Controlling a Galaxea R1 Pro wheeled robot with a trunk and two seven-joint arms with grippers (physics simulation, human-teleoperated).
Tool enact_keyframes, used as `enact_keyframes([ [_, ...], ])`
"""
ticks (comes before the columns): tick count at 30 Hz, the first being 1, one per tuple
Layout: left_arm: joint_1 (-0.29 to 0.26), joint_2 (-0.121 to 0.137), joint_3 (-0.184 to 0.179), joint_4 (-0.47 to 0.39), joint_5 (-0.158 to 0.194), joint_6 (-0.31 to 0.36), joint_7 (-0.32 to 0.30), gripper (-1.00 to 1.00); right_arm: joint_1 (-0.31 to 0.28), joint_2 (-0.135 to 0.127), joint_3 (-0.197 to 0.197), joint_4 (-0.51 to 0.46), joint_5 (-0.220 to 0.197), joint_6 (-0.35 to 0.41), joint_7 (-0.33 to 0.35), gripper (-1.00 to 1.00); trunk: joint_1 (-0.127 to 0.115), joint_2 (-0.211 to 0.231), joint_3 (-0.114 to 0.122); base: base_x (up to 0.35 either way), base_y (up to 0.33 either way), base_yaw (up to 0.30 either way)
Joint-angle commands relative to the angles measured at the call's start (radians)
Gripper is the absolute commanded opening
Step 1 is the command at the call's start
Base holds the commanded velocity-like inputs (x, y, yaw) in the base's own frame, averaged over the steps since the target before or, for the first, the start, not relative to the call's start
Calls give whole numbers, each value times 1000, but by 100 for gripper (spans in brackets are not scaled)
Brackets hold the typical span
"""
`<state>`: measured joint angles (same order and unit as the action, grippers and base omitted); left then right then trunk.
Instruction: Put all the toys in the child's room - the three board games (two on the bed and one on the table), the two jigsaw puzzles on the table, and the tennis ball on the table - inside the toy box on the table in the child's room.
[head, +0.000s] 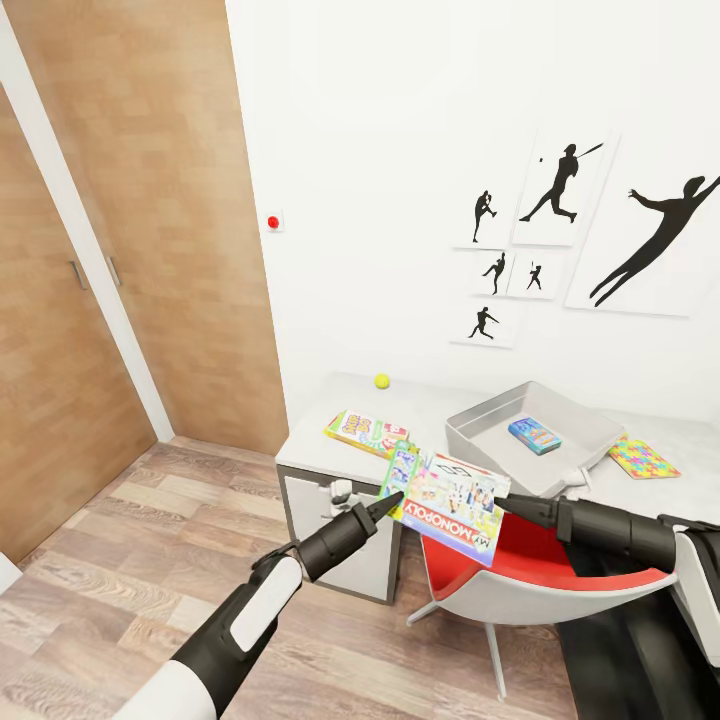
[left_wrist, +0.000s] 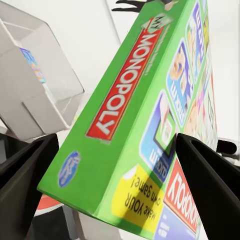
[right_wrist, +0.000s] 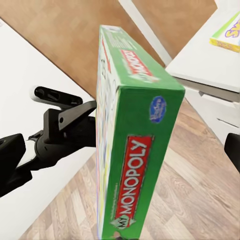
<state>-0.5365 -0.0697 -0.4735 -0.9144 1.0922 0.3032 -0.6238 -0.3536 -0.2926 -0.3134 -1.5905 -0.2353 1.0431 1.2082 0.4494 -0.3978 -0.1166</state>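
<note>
On the desk (head: 310, 455), a yellow board game (head: 361, 431) lies near the left edge and a tennis ball (head: 382, 380) sits by the back edge. In front of the desk, over a red chair (head: 530, 570), the left claw (head: 392, 500) alone grasps the Monopoly box (head: 447, 500). The toy box (head: 475, 425) already holds a blue game (head: 534, 435). One jigsaw puzzle (head: 643, 457) lies to its right.

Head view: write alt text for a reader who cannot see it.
The left gripper alone holds a Monopoly box tilted in the air above a red chair, before a pale desk. On it: a grey toy box containing a blue game, a yellow game box, a tennis ball and a puzzle.
</note>
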Motion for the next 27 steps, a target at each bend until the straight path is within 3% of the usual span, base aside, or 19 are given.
enact_keyframes([
  [1, -1, -3, 0, 0, 10, 8, 0, -100, -2, 0, 0, 0, 1, 4, 4, 100, 1, -2, -2, 0, 0, 0],
  [13, -1, -13, 0, -6, 12, 3, 0, -100, -6, 2, 0, 1, 2, 4, 4, 100, 1, -2, -2, 0, 0, 0],
  [27, -2, -16, 5, -15, 14, -3, 1, -100, -6, 23, 1, 1, 3, 4, 4, 100, 1, -2, -2, 0, 0, 0],
])
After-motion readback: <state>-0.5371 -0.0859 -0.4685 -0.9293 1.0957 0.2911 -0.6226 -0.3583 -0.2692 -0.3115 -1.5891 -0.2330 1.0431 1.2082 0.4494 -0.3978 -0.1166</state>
